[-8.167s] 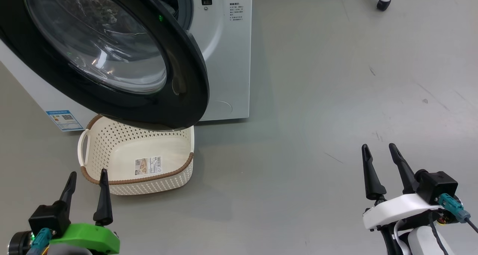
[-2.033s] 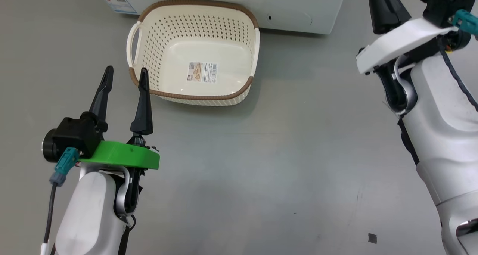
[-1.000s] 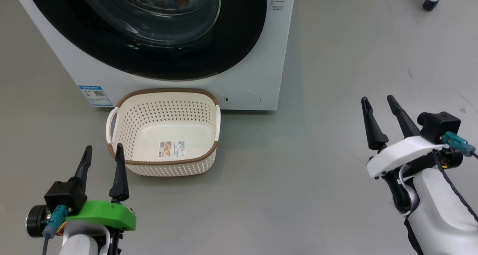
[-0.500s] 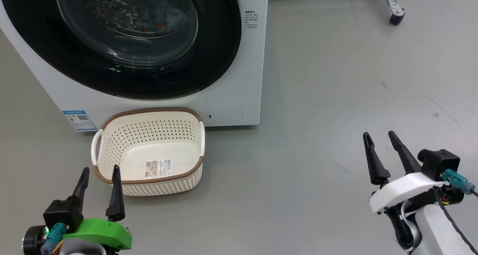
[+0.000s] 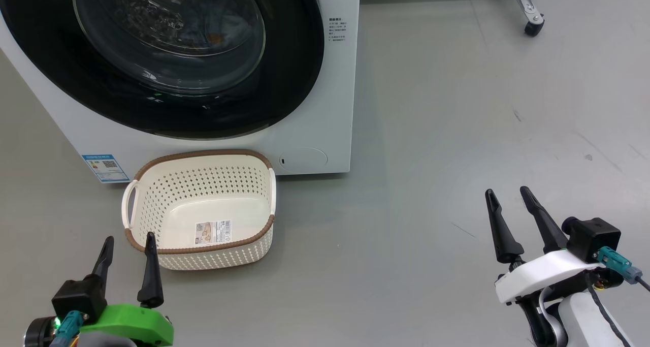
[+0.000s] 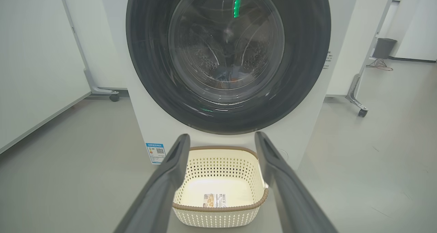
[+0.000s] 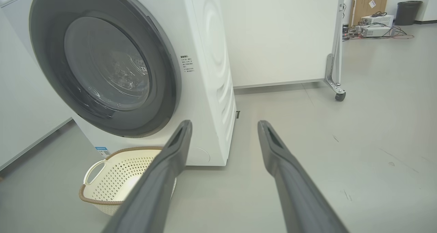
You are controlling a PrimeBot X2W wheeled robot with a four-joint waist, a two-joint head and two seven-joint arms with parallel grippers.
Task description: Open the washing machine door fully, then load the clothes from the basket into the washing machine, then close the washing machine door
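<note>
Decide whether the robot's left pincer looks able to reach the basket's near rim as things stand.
Probably yes. The left pincer stands open just short of the basket, fingers pointing at its near rim, with bare floor between; the washing machine door is shut, so nothing overhangs.

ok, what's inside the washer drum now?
Through the glass of the closed washing machine door: perforated drum, clothes low in it. Black rim hides the drum's edges.

Blue sticker [image 5: 105, 168] on washing machine [image 5: 335, 98]: QR code, print illegible. Small text block [image 5: 336, 29] on its front: unreadable. Basket [image 5: 218, 258] label [image 5: 213, 232]: barcode, digits illegible
</note>
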